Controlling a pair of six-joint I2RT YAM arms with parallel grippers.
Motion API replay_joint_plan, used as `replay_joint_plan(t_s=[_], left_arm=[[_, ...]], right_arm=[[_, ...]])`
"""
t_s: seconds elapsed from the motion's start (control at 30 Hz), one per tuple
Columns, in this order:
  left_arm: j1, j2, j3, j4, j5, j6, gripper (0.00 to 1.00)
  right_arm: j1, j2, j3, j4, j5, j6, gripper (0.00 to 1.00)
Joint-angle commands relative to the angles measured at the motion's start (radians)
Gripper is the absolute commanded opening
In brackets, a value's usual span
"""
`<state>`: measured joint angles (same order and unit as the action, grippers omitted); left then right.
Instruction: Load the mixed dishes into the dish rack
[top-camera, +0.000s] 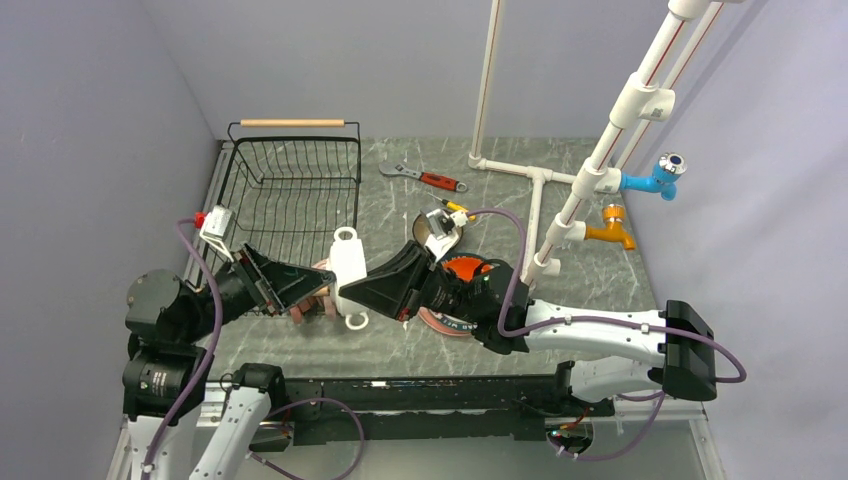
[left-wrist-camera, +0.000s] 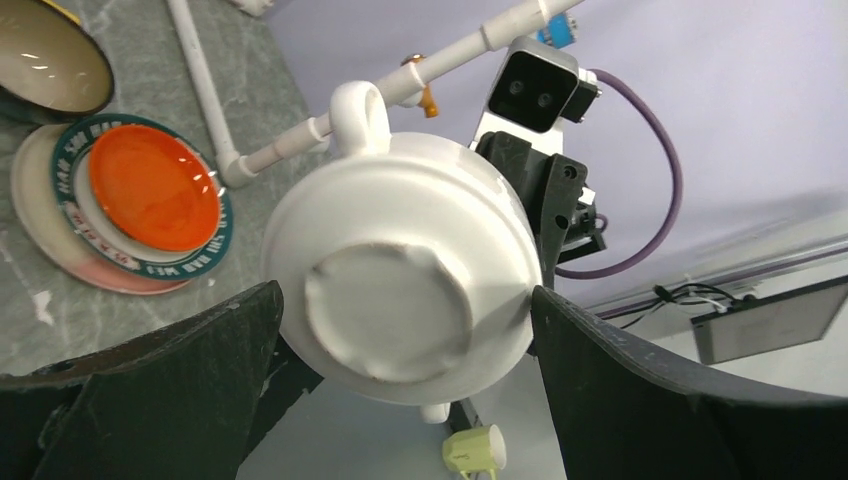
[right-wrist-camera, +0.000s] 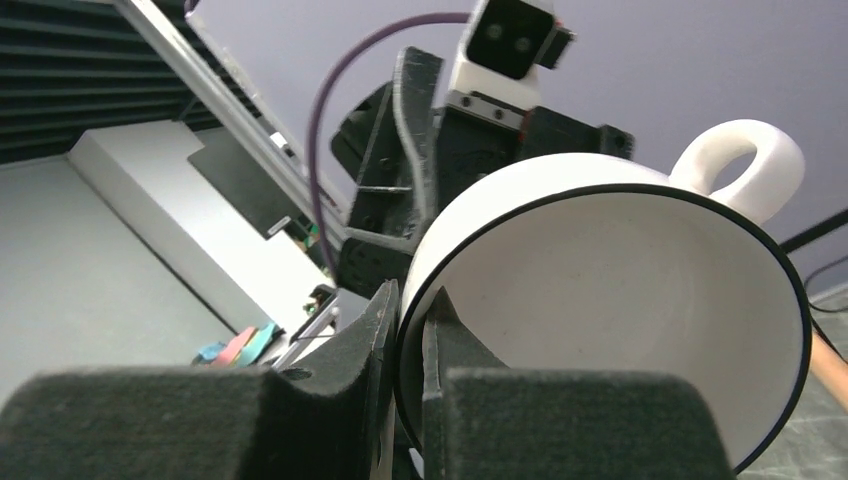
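Beside the dish rack's (top-camera: 290, 185) near right corner, my left gripper (left-wrist-camera: 402, 292) gapes wide, released, flanking the base of the white mug (top-camera: 348, 262). My right gripper (right-wrist-camera: 410, 335) is clenched on the mug's rim.

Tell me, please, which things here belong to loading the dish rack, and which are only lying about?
For the job: white mug, dark teal bowl, orange-red plate, lettered-rim plate, dish rack.

Lying about: red-handled wrench, yellow-handled screwdriver, white pipe frame, blue tap, orange tap.
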<state>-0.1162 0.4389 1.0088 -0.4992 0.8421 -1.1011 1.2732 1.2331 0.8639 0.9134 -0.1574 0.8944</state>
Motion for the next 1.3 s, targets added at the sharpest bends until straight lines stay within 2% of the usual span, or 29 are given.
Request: replay_joint_plan(t_s=[0.0, 0.07, 0.17, 0.3, 0.33, 0.43, 0.5, 0.67, 0.77, 0.83, 0.9, 1.0, 1.1, 1.27], left_arm=[[-0.005, 0.043, 0.12, -0.208, -0.052, 0.202, 0.99], [-0.005, 0.049, 0.151, -0.25, -0.085, 0.233, 0.99], [-0.005, 0.037, 0.142, -0.229, -0.095, 0.213, 0.99], [-0.005, 0.038, 0.122, -0.204, -0.075, 0.194, 0.99], [-0.004, 0.045, 0.118, -0.202, -0.064, 0.188, 0.98], [-0.005, 0.042, 0.073, -0.119, -0.006, 0.133, 0.78], [-0.005, 0.032, 0.006, -0.029, 0.04, 0.079, 0.72], [-0.005, 0.041, -0.064, 0.047, 0.113, 0.025, 0.7], [-0.006, 0.046, -0.037, 0.001, 0.092, 0.074, 0.75], [-0.007, 0.065, 0.027, -0.071, 0.064, 0.139, 0.82], [-0.007, 0.097, 0.146, -0.16, 0.021, 0.223, 0.92], [-0.015, 0.165, 0.31, -0.274, -0.052, 0.32, 0.99], [-0.016, 0.193, 0.355, -0.25, -0.067, 0.318, 0.99], [-0.016, 0.186, 0.26, -0.137, -0.048, 0.255, 0.92]], right_arm=[[-0.003, -0.053, 0.005, 0.059, 0.143, 0.002, 0.0], [-0.003, -0.064, 0.005, 0.013, 0.206, -0.005, 0.0], [-0.009, -0.069, 0.012, -0.037, 0.27, -0.024, 0.0], [-0.028, -0.065, 0.007, -0.025, 0.275, -0.032, 0.0], [-0.029, -0.068, 0.004, -0.027, 0.283, -0.032, 0.0], [-0.034, -0.072, -0.005, -0.016, 0.324, -0.023, 0.0], [-0.037, -0.065, -0.001, 0.0, 0.355, -0.023, 0.0], [-0.051, -0.037, 0.039, -0.02, 0.363, -0.023, 0.0], [-0.059, -0.025, 0.051, -0.007, 0.31, -0.045, 0.0], [-0.059, -0.027, 0.051, 0.001, 0.241, -0.074, 0.0], [-0.06, -0.029, 0.047, 0.016, 0.083, -0.132, 0.0], [-0.059, -0.043, 0.023, 0.017, -0.105, -0.225, 0.0], [-0.058, -0.053, -0.045, 0.104, -0.164, -0.264, 0.0], [-0.058, -0.052, -0.096, 0.26, -0.261, -0.274, 0.0]])
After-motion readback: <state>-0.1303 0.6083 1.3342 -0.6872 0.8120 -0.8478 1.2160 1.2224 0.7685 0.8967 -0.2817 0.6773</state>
